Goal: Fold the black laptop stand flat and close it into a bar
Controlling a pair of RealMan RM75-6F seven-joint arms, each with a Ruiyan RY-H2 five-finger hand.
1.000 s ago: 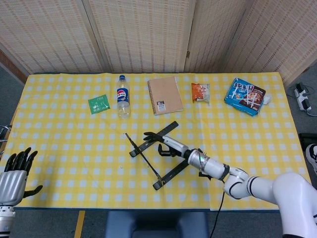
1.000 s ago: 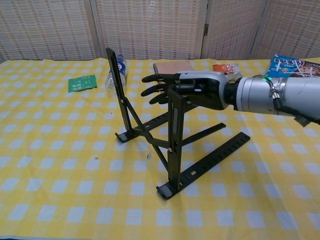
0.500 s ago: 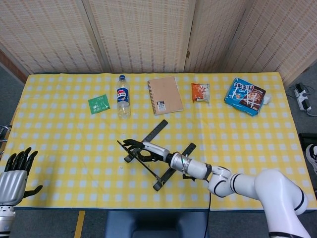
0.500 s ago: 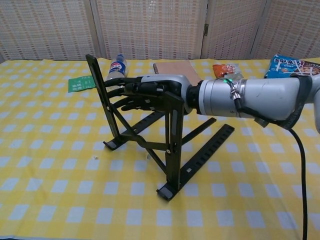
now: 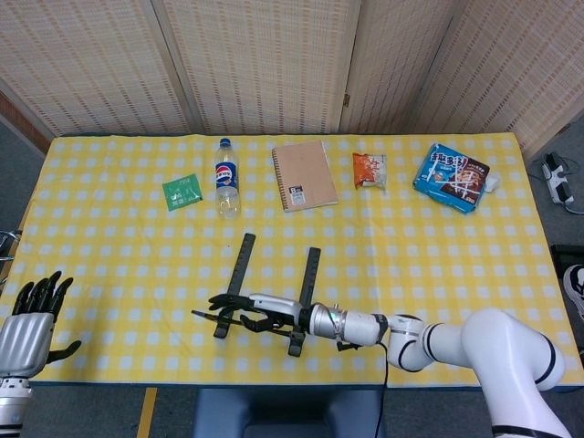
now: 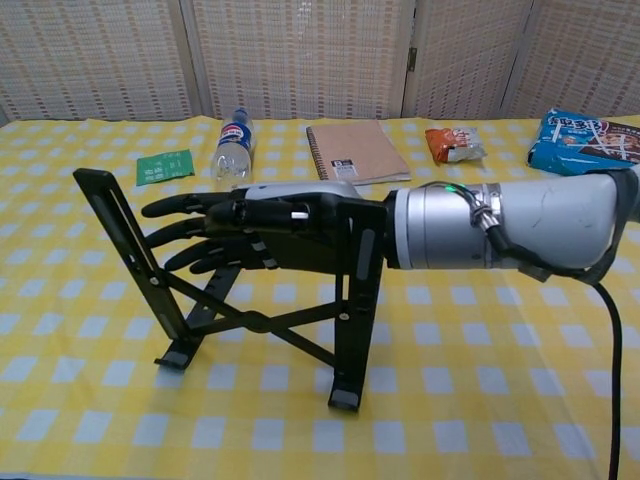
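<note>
The black laptop stand [image 5: 265,285] stands unfolded near the table's front edge, its two rails running front to back and close together. In the chest view its left upright [image 6: 130,262] leans outward, the right upright [image 6: 358,300] rises straight, and crossed links [image 6: 250,322] join them. My right hand [image 6: 245,225] reaches leftward between the uprights with its fingers stretched out flat. It lies against the right upright and grips nothing. From the head view the right hand [image 5: 248,315] lies across the stand's near end. My left hand [image 5: 32,315] hangs off the table's front left corner, fingers spread, empty.
Along the far side lie a green packet [image 5: 182,191], a Pepsi bottle [image 5: 225,178], a brown notebook [image 5: 303,175], an orange snack packet [image 5: 369,169] and a blue snack bag [image 5: 452,177]. The table's front edge [image 5: 274,383] runs just below the stand.
My right hand swept left and toward the front edge, pushing the stand with it. The stand turned, and its slanting rails swung round to run front to back. The left hand stayed put.
</note>
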